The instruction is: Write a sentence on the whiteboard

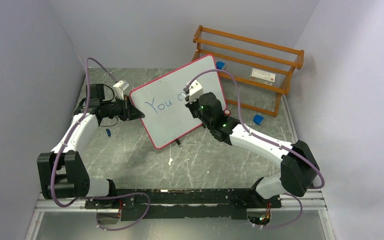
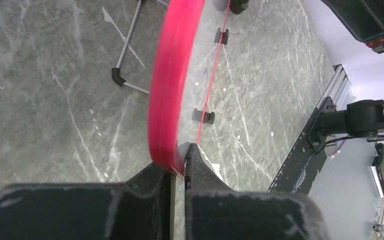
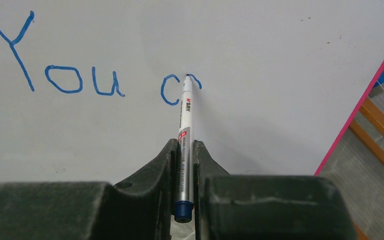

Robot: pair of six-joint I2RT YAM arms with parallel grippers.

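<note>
My right end effector (image 3: pixel 185 145), clenched on the marker (image 3: pixel 185 115), points it straight ahead, tip touching the whiteboard (image 3: pixel 280 75) where the sentence (image 3: pixel 80 80) ends.

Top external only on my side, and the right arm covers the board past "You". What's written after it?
Observer: Right wrist view: the sentence reads "You c" plus the first curve of another letter.
Operator: Pen on the surface?
Observer: Yes. The marker tip touches the whiteboard at that curve, and the right end effector is shut on its barrel.
Operator: Left side?
Observer: Left wrist view: the left end effector is shut on the board's pink-red frame, one finger on each face.
</note>
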